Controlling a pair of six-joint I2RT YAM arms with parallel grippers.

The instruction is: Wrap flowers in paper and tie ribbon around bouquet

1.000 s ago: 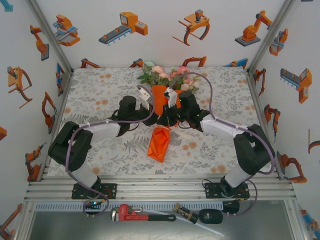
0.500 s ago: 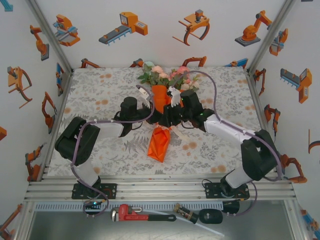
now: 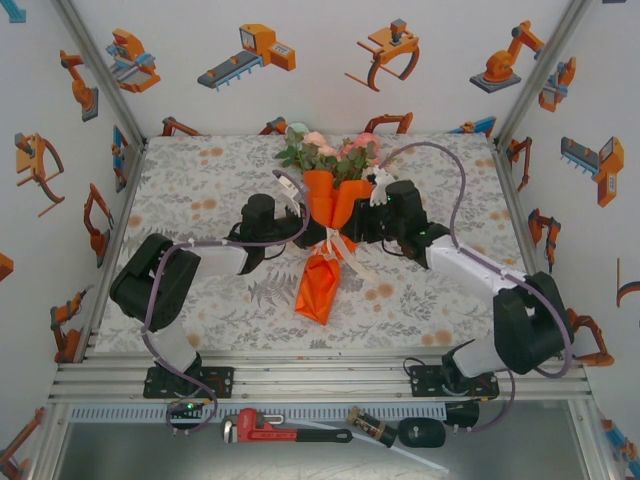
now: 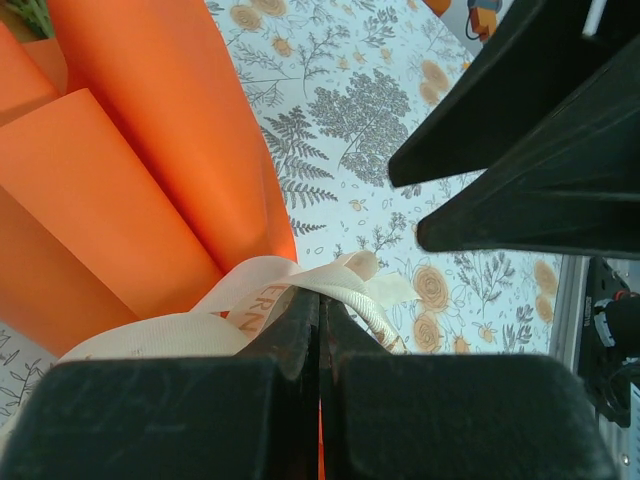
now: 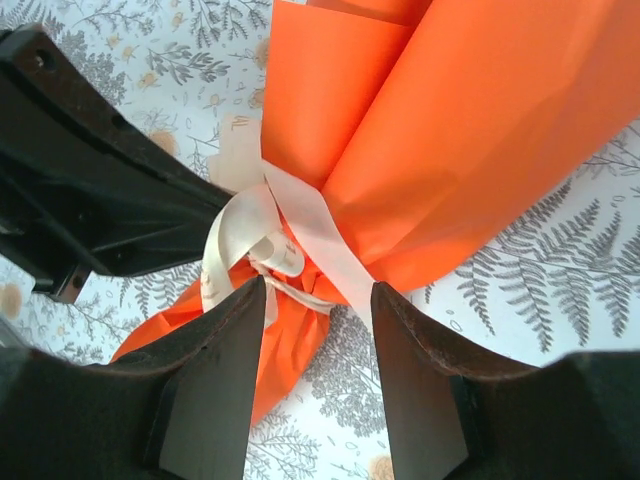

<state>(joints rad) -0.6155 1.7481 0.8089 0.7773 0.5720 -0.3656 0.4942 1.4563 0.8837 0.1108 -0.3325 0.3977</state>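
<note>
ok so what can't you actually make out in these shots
Stems of the flowers: top view, wrapped inside the paper.
Whether the shut left gripper pinches the ribbon: left wrist view, the gripper itself covers the contact.
The print on the ribbon: same view, cut off by the gripper.
Whether the knot is tight: right wrist view, overlapping loops ahead of the open right gripper hide it.

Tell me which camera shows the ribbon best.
Right wrist: the ribbon wraps the orange paper at its pinched waist, loops plain. Left wrist shows a stretch caught in shut jaws; top view, a small pale tangle.
</note>
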